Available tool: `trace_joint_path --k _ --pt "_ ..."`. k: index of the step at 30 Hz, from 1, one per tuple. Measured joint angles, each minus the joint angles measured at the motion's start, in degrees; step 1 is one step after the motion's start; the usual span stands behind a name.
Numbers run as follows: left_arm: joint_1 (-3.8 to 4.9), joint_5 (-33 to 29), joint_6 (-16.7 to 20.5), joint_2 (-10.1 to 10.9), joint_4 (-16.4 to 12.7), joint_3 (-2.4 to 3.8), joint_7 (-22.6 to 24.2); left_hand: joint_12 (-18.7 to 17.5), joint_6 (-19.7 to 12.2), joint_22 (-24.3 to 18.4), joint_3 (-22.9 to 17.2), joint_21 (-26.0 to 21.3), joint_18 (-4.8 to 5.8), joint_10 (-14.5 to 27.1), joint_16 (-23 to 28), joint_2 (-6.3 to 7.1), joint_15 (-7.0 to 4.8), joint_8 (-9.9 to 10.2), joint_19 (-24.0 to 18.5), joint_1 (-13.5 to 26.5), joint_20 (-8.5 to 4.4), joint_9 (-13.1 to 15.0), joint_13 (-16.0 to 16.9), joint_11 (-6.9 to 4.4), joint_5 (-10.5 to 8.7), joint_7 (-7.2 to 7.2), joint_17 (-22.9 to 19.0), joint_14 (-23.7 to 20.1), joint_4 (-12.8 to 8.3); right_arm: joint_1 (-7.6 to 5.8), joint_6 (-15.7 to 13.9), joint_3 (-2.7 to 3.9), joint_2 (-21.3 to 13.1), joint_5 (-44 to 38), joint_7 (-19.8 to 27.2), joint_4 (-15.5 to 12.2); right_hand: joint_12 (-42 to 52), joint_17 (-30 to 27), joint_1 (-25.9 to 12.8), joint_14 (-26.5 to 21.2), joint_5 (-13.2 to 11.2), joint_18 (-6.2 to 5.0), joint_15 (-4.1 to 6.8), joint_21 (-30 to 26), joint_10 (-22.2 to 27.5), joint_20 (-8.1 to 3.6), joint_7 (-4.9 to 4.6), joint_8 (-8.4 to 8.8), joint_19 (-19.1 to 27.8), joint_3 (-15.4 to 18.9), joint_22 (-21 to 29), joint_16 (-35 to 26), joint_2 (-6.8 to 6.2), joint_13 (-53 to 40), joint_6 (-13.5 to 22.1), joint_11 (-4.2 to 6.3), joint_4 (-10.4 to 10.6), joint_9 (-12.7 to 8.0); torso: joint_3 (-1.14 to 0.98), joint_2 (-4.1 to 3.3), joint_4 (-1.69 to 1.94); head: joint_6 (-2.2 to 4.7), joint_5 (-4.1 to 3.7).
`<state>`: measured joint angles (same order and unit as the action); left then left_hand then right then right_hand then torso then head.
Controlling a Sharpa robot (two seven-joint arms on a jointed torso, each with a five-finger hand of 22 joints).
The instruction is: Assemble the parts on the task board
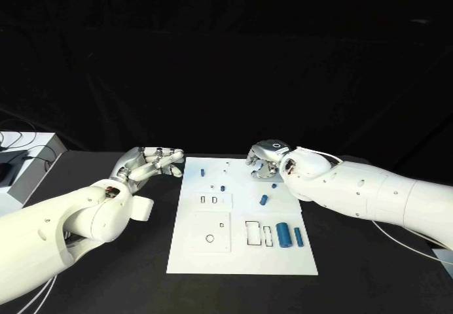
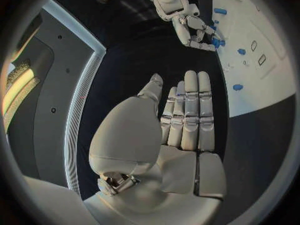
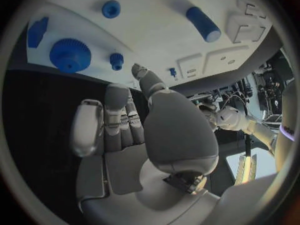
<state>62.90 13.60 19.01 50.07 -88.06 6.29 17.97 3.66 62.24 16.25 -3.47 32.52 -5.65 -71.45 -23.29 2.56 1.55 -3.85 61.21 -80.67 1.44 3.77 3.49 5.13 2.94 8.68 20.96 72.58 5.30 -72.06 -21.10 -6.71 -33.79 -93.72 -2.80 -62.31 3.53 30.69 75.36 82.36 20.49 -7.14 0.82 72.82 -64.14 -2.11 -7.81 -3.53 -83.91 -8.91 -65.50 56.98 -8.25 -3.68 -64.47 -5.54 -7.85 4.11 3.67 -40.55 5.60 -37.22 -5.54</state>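
Note:
The white task board (image 1: 241, 258) lies in the middle of the black table. Several blue parts lie on it: a small peg (image 1: 202, 173) at the far left, two short pieces (image 1: 275, 186) (image 1: 263, 199) on the right, a thick cylinder (image 1: 282, 235) and a slim bar (image 1: 298, 237) nearer me. My left hand (image 1: 151, 163) hovers just off the board's far left corner; its fingers (image 2: 190, 110) are straight and hold nothing. My right hand (image 1: 267, 160) hangs over the far right corner, empty, with its fingers (image 3: 115, 120) curled. A blue gear (image 3: 70, 55) and a blue cylinder (image 3: 203, 24) lie on the board (image 3: 156, 30) near it.
Outlined recesses (image 1: 209, 239) (image 1: 254, 233) mark the board's near half. A white box (image 1: 23, 163) stands at the table's far left edge. A cable (image 1: 416, 245) runs over the table on the right, under my right arm.

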Motion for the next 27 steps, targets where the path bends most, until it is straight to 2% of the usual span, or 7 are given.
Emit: trace_joint_path --k 7,14,18,21,27 --pt "0.0 0.2 -0.1 0.2 0.0 0.01 -0.2 0.0 0.0 -0.1 0.0 0.0 0.0 0.0 0.3 0.0 0.0 0.0 0.0 0.0 0.0 0.0 0.0 0.0 0.0 0.0 0.0 0.0 0.0 0.16 1.3 -0.02 0.1 -1.9 -1.0 0.6 0.0 -1.9 0.7 -0.4 0.0 -0.01 0.01 -2.0 0.6 0.0 0.04 0.0 0.0 -0.1 -1.8 1.0 -0.21 0.0 -0.1 -0.02 1.2 0.0 0.18 -0.42 0.23 0.15 -0.21" --pt "0.0 0.2 -0.2 0.4 -0.1 0.03 -0.3 0.0 0.0 -0.1 0.0 0.0 0.0 0.0 0.3 0.0 0.0 0.0 0.0 0.0 0.0 0.0 0.0 0.0 0.0 0.0 0.0 0.0 0.0 0.2 2.1 -0.02 0.1 -3.1 -1.7 1.2 0.0 -2.4 1.0 -0.6 0.6 0.0 -0.2 -3.0 0.9 0.0 0.04 0.0 0.0 -1.1 -3.0 1.3 0.09 0.0 -0.1 -0.29 0.8 0.0 0.29 -0.91 0.37 0.43 -0.29" --pt "0.0 0.3 -0.2 0.4 -0.1 0.04 -0.3 0.0 -0.1 -0.2 0.2 0.0 0.0 0.0 0.3 0.0 0.0 0.0 0.0 0.0 0.0 0.0 0.0 0.0 0.0 0.12 0.1 0.0 0.0 0.25 2.4 -0.02 0.2 -3.4 -1.8 1.4 0.0 -2.6 0.9 -0.6 0.7 0.01 -0.2 -4.6 0.9 0.0 -0.14 0.0 0.0 -3.6 -2.7 1.6 0.11 0.1 0.1 -0.29 0.0 0.0 0.33 -1.16 0.41 0.58 -0.37" --pt "0.0 0.3 -0.2 0.4 0.0 0.05 -0.3 0.0 -0.2 -0.3 0.3 0.0 0.0 0.0 0.5 -0.17 0.0 0.0 0.0 0.2 0.0 0.0 0.0 0.0 0.0 0.21 0.1 0.0 0.0 0.26 2.6 -0.01 0.2 -3.6 -1.9 1.6 0.0 -2.6 0.0 -0.6 0.2 0.02 -0.2 -5.1 0.4 0.0 0.0 0.0 0.0 -6.8 -2.7 1.6 1.0 0.1 0.3 0.13 -0.3 -0.1 0.35 -1.4 0.42 0.73 -0.38" --pt "0.0 0.3 -0.2 0.4 0.1 0.05 -0.4 0.0 -0.2 -0.3 0.3 0.0 0.0 0.0 0.5 -0.23 0.0 0.0 0.0 0.2 0.0 0.0 0.0 0.0 0.0 0.21 0.1 0.0 0.0 0.24 2.6 0.05 0.1 -3.7 -1.9 1.6 0.0 -2.8 -0.9 -0.8 0.0 0.02 0.0 -5.7 -1.2 0.0 0.0 0.01 0.0 -11.4 -3.2 1.6 1.94 0.2 0.3 0.26 -0.8 -0.1 0.43 -1.76 0.48 0.83 -0.28"
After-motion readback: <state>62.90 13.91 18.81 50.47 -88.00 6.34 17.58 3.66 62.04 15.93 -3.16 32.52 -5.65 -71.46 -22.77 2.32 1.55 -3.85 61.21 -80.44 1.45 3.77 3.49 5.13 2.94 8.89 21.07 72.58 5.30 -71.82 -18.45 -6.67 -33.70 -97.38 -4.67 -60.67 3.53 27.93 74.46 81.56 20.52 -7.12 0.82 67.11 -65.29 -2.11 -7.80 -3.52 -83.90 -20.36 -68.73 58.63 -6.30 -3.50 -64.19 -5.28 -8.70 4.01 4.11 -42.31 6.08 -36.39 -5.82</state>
